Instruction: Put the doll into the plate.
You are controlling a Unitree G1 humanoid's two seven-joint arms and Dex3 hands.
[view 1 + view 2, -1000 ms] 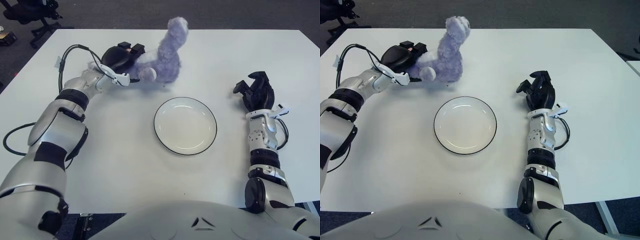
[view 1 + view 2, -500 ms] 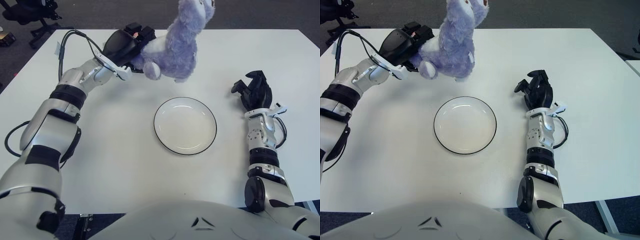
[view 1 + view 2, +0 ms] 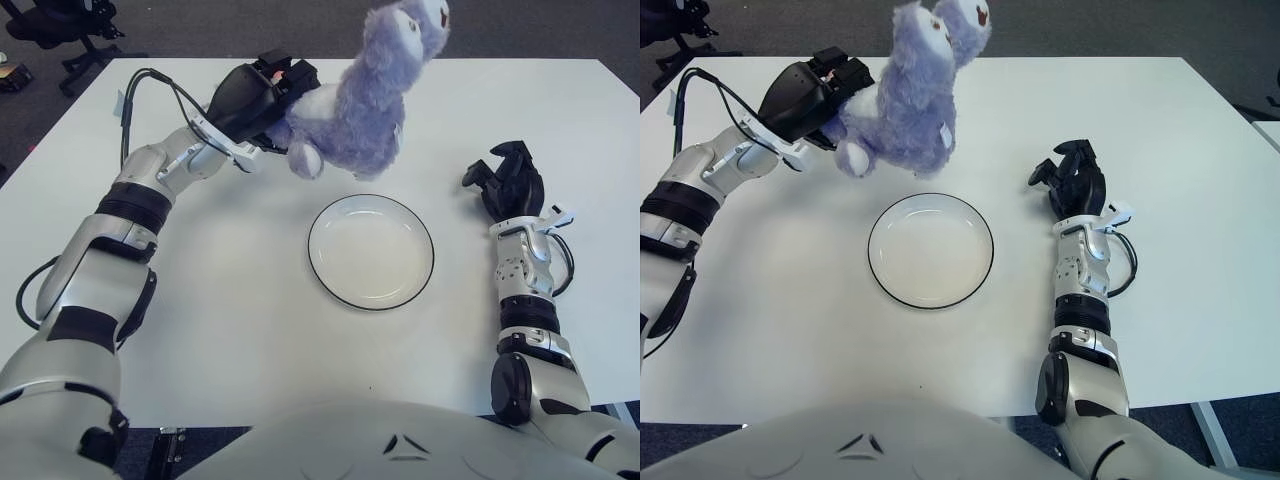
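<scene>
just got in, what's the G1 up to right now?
Its left hand grips a purple plush doll and holds it in the air above the table, just behind the white plate. The plate has nothing in it yet. The right hand sits idle at the table's right side.

Doll (image 3: 360, 110): lilac plush, paler paw. Plate (image 3: 370, 251): white, thin black rim. Table (image 3: 250, 330): white. Both hands black.
</scene>
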